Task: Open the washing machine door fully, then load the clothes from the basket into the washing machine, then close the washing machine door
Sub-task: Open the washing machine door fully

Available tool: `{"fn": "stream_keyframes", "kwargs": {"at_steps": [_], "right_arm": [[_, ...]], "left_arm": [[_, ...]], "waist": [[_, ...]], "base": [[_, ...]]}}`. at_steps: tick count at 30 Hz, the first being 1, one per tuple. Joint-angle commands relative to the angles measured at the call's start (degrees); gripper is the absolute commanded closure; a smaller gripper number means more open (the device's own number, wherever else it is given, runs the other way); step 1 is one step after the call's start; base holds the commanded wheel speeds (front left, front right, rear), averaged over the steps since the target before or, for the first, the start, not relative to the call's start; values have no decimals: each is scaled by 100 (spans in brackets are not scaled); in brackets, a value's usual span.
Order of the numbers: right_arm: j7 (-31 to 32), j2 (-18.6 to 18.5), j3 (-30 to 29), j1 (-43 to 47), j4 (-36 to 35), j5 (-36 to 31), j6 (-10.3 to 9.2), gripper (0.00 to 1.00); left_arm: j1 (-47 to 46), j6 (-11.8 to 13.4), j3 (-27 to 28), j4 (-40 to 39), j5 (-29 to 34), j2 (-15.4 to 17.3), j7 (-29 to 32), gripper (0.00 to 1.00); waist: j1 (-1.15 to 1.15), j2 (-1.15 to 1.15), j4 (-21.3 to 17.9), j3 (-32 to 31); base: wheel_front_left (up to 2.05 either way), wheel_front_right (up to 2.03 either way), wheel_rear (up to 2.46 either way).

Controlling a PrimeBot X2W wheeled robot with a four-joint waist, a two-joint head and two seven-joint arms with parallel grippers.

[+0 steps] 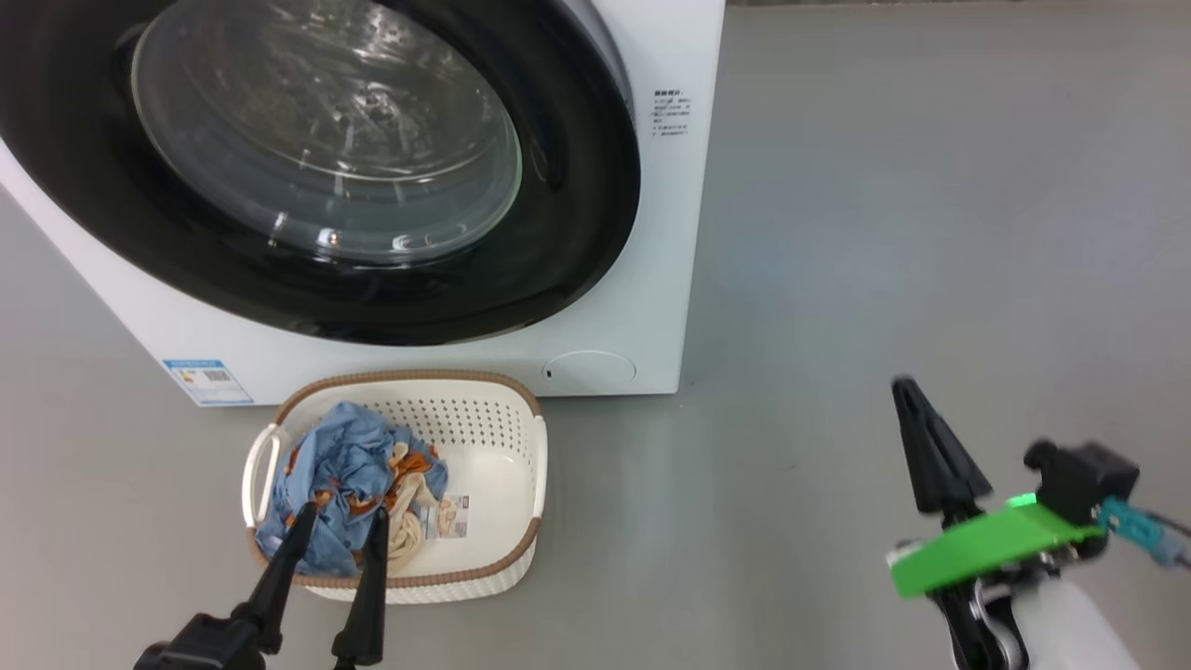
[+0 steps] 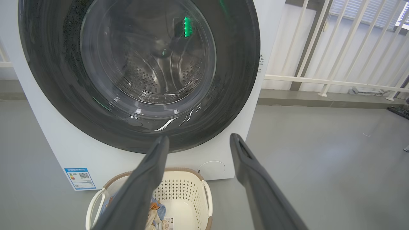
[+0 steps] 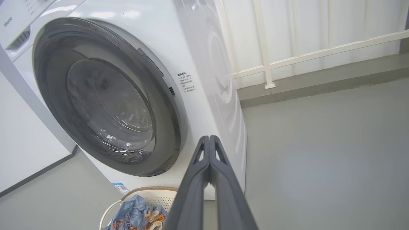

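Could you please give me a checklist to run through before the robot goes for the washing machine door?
1. The washing machine door open: not ok, it is shut.
2. The clothes in the basket: ok.
3. The right pincer empty: ok, shut on nothing.
4. The left pincer open: ok, fingers apart.
5. The basket outside the door's swing: cannot tell.

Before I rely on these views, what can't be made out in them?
Door: head view, top and left cut off by the edge.
Clothes: left wrist view, mostly behind the left gripper.
Basket: right wrist view, cut by the bottom edge and the right gripper.
Side label: print too small.
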Motion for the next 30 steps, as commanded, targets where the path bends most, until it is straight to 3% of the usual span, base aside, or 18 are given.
{"fn": "stream_keyframes", "kwargs": {"at_steps": [1, 15, 27, 30], "right_arm": [[-69, -48, 206, -329, -83, 151, -6, 100], [-69, -388, 498, -2641, 716, 1497, -6, 100], [35, -1003, 923, -4050, 1104, 3469, -6, 100], [535, -1118, 1144, -4269, 1135, 4271, -6, 100]], "left_arm": [[-228, -18, 162, -163, -50, 69, -70, 0], [-759, -18, -82, -168, -202, 61, -70, 0], [-1158, -18, -326, -205, -383, -37, -70, 0], [-1231, -18, -371, -192, -419, -51, -70, 0]], "waist": [[0, 0, 48, 77], [0, 0, 691, 720], [0, 0, 1334, 1195], [0, 0, 1446, 1279]], "base": [[0, 0, 0], [0, 0, 0], [0, 0, 0], [0, 0, 0]]}}
